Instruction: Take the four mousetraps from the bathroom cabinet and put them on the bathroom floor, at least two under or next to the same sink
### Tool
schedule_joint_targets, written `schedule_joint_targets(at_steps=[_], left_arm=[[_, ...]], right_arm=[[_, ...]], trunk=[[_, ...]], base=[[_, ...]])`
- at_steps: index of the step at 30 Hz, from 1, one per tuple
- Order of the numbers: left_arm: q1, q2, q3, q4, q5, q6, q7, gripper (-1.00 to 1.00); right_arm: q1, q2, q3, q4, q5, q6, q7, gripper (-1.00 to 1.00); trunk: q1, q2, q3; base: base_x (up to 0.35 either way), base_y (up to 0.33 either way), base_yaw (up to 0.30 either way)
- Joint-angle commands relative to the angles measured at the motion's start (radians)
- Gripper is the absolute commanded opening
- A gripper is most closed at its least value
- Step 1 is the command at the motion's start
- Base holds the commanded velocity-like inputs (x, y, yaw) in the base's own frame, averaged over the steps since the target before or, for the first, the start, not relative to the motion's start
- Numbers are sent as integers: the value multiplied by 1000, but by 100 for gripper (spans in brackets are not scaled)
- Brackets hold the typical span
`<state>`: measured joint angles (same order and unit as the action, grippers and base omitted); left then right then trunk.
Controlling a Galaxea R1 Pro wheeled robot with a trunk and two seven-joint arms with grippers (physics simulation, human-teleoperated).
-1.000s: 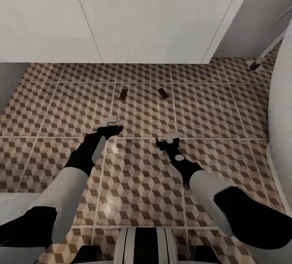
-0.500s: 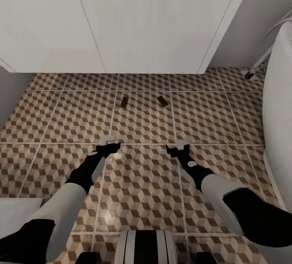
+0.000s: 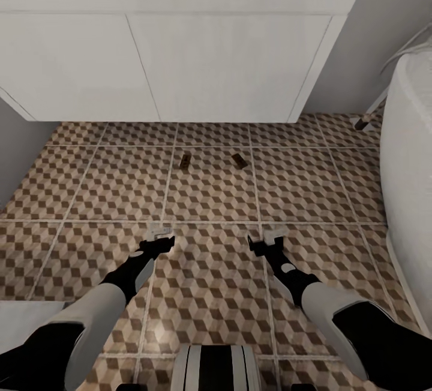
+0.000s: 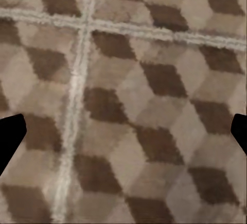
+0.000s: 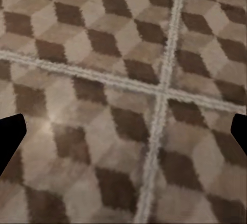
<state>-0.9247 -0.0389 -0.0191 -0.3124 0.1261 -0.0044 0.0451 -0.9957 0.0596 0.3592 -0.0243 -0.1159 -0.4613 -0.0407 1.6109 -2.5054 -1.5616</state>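
Two mousetraps lie on the cube-patterned bathroom floor point(image 3: 210, 199) just in front of the white sink vanity block point(image 3: 180, 55): one mousetrap point(image 3: 185, 161) to the left and another mousetrap point(image 3: 239, 161) to the right. They look small, dark and tan. My left gripper point(image 3: 159, 234) hovers low over the tiles, nearer to me than the traps, open and empty. My right gripper point(image 3: 271, 237) is level with it, also open and empty. In the left wrist view the left gripper point(image 4: 123, 136) has only tiles between its wide-apart fingertips. The right gripper point(image 5: 123, 136) looks the same.
The white bathtub point(image 3: 411, 175) curves along the right side, with a slim leg point(image 3: 367, 116) of some stand behind it. A grey wall point(image 3: 18, 139) closes the left. Open tiles lie between my grippers and the vanity.
The view has pulled back and tilted, showing more of the vanity front. Both arms have drawn back toward my body, away from the two traps, which stay where they lie.
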Motion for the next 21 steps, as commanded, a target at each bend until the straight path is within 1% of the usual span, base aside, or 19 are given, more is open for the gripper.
schedule_joint_targets(at_steps=[1,2,4,7,9,14,18,21], left_arm=[[0,0,-2,14,10,-7,-1,100],[2,2,-2,38,9,-19,-9,100],[5,4,-2,60,9,-33,-17,100],[24,12,-2,97,9,-58,-31,100],[34,16,-2,104,9,-63,-34,100],[77,35,-2,115,8,-71,-39,100],[103,46,-2,117,7,-74,-40,100],[128,57,-2,119,7,-101,-40,100]], right_arm=[[5,0,9,1,-10,-5,-3,100],[16,-1,9,1,-10,-13,-3,100],[27,-3,9,1,-10,-26,-3,100],[53,-15,9,1,-10,-57,-4,100],[61,-20,9,1,-11,-66,-4,100],[97,-50,9,1,-14,-80,-3,100],[121,-60,9,1,-15,-86,-1,100],[144,-64,9,1,-16,-109,-2,100]], trunk=[[-1,0,4],[-1,0,7],[-2,1,15],[-3,1,27],[-4,2,34],[-6,3,54],[-8,4,69],[-10,5,81]], base=[[0,0,0],[0,0,0],[0,0,0],[0,0,0],[0,0,0],[0,0,0],[0,0,0],[0,0,0]])
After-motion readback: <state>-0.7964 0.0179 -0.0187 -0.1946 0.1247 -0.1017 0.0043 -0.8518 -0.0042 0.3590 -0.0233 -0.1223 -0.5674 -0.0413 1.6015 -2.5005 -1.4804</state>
